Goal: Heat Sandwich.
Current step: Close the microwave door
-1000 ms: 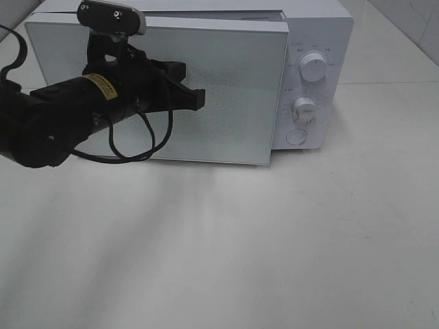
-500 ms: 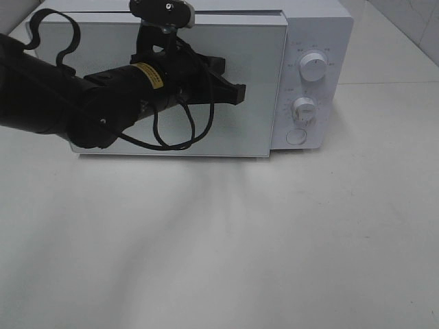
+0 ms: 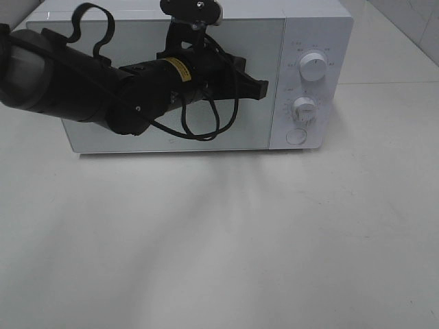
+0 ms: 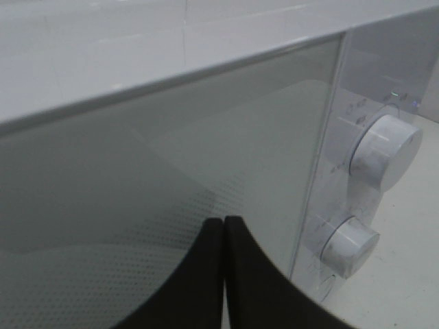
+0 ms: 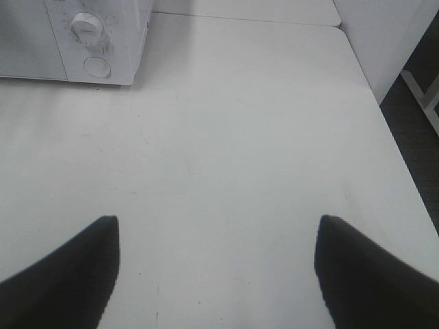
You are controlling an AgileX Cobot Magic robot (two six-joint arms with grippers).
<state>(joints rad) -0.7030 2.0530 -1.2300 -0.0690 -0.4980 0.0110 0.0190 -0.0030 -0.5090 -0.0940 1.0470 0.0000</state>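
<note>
- Left gripper (image 3: pixel 260 88), jaws pressed together, tip against the microwave (image 3: pixel 319 17) door (image 3: pixel 254 133), which sits flush.
- Sandwich out of sight; presumably inside, behind the glass.
- Right gripper (image 5: pixel 216 219), jaws apart and empty, hangs over the table (image 5: pixel 240 137).
- Likely remaining: setting the dials (image 3: pixel 314 67).

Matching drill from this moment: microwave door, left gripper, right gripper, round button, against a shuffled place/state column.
Things
1. microwave door
2. left gripper
3. right gripper
4. round button

Place or state
a. jaws wide apart, over bare table
b. just under the lower knob
c. closed flush
d. jaws shut, in front of the door

Pairs: 1-c, 2-d, 3-a, 4-b
</note>
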